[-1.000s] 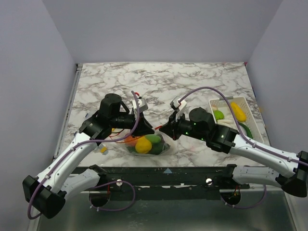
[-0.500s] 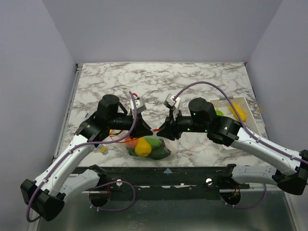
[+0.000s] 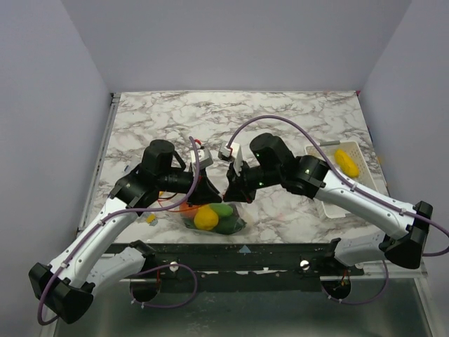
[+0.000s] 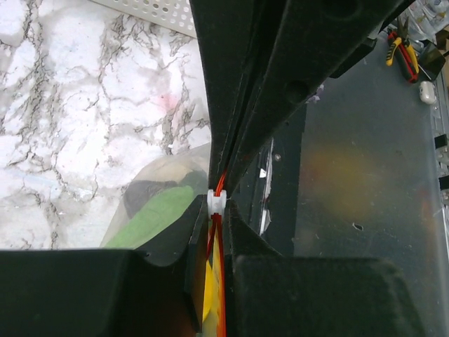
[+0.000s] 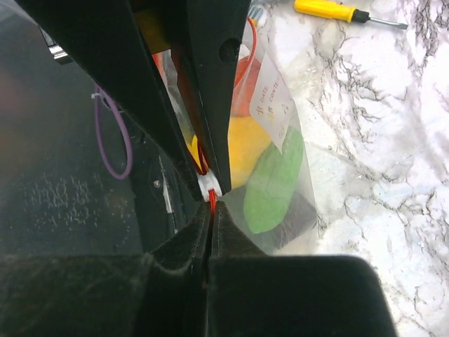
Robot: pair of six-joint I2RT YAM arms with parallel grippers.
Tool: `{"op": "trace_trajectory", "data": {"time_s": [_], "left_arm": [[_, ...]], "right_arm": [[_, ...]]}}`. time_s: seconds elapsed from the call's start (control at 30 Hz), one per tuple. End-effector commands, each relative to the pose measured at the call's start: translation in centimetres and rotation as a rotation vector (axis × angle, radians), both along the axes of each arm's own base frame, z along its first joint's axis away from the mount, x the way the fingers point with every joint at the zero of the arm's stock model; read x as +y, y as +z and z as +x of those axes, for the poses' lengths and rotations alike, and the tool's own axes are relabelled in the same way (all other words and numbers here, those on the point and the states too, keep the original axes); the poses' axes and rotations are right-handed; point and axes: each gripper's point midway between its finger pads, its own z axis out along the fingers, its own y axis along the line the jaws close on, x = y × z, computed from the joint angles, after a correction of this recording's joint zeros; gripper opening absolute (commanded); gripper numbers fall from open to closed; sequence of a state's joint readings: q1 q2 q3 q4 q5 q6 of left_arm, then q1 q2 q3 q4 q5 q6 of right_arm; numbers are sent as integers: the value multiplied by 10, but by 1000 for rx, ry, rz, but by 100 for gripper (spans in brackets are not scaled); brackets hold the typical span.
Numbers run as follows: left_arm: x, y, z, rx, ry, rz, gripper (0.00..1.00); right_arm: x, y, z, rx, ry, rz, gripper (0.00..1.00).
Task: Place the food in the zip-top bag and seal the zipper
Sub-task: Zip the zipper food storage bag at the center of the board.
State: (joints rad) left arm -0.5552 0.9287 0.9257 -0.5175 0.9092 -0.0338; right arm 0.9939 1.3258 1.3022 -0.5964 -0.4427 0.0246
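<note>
Tabletop (image 3: 280, 119): bag sits near its front edge.
Bag (image 3: 223, 223): food (image 3: 205, 218) already inside; sealing appears only partly done.
Left pincer (image 3: 210, 191): clamped on the zipper (image 5: 211, 200).
Right pincer (image 3: 230, 191): clamped on the same strip, just beside the left.
Change: the gap between the two has narrowed, the right one sliding leftward.

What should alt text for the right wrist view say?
The right claw is pinched shut on the red-orange zipper, just below a white slider. The clear zip-top bag holds yellow and green food, with the marble table behind.
</note>
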Motion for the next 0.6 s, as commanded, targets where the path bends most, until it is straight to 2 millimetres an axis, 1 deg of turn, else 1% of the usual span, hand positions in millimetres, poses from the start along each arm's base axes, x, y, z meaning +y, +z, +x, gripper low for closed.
{"op": "trace_trajectory", "data": {"time_s": [0.0, 0.03, 0.07, 0.13, 0.17, 0.23, 0.43, 0.57], "left_arm": [[0, 22, 0, -93, -14, -51, 0], [0, 22, 1, -94, -9, -49, 0], [1, 22, 1, -94, -2, -47, 0], [2, 21, 1, -93, 9, -41, 0], [3, 20, 1, -92, 14, -37, 0], [5, 18, 1, -96, 26, -30, 0], [12, 11, 7, -96, 95, 10, 0], [17, 6, 9, -95, 135, 36, 0]], "right_arm": [[-1, 4, 5, -16, -33, -15, 0], [-3, 4, 16, -41, -102, -20, 0], [-9, 1, 34, -81, -215, -35, 0], [-25, 2, 61, -163, -386, -40, 0], [-32, 5, 72, -197, -467, -37, 0], [-43, 7, 88, -243, -570, -46, 0], [-65, 6, 111, -308, -756, -62, 0], [-71, 6, 114, -319, -799, -34, 0]]}}
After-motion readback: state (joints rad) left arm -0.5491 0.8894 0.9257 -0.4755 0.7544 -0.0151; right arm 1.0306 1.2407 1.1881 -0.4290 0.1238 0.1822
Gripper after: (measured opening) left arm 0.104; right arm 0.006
